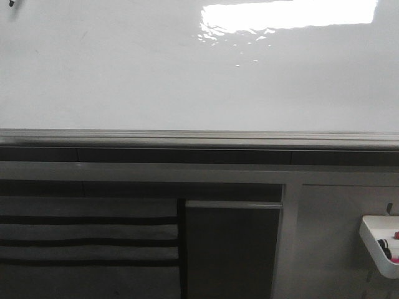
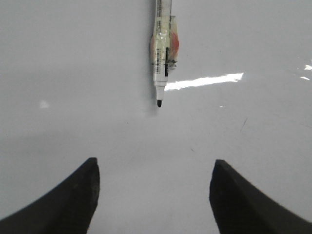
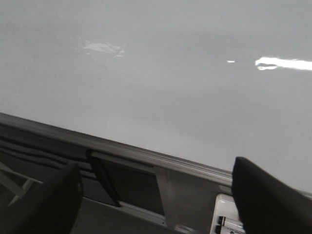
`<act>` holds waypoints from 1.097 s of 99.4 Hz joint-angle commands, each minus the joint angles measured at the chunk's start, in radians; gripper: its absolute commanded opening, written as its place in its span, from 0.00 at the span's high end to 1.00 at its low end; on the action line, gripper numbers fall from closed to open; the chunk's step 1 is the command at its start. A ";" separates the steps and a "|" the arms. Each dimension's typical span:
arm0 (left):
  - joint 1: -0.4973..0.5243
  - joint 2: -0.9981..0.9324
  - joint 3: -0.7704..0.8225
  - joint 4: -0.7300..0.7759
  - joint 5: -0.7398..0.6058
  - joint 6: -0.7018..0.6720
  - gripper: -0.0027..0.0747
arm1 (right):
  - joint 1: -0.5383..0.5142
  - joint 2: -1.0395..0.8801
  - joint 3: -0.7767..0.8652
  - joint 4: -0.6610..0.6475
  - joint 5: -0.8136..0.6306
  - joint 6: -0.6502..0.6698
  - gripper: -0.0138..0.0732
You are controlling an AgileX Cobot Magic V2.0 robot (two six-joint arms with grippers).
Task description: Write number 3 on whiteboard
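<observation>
The whiteboard [image 1: 187, 75] is glossy white with bright glare at its upper right and a grey rail [image 1: 199, 138] along its bottom. No number 3 shows on it in any view. In the left wrist view a white marker [image 2: 162, 44] wrapped in tape points its black tip [image 2: 159, 103] down along the board [image 2: 73, 73]; I cannot tell whether the tip touches. My left gripper [image 2: 155, 163] is open and empty, its dark fingers [image 2: 73, 200] wide apart below the marker. My right gripper [image 3: 156, 165] is open and empty, facing the board's lower rail [image 3: 146, 153]. Neither gripper shows in the front view.
Below the rail are grey cabinet panels [image 1: 230, 249] and dark slats [image 1: 87, 240]. A white tray [image 1: 381, 243] holding markers hangs at the lower right; it also shows in the right wrist view [image 3: 226, 219].
</observation>
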 commanded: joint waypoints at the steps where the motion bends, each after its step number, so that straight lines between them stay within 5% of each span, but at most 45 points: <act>1: -0.016 0.081 -0.090 -0.012 -0.090 0.002 0.39 | 0.027 0.023 -0.038 0.001 -0.097 -0.015 0.19; 51: -0.017 0.438 -0.372 -0.008 -0.118 0.003 0.48 | 0.037 0.046 -0.038 0.001 -0.091 -0.015 0.19; 109: -0.017 0.467 -0.392 -0.008 -0.172 0.012 0.73 | 0.037 0.046 -0.038 0.001 -0.091 -0.015 0.19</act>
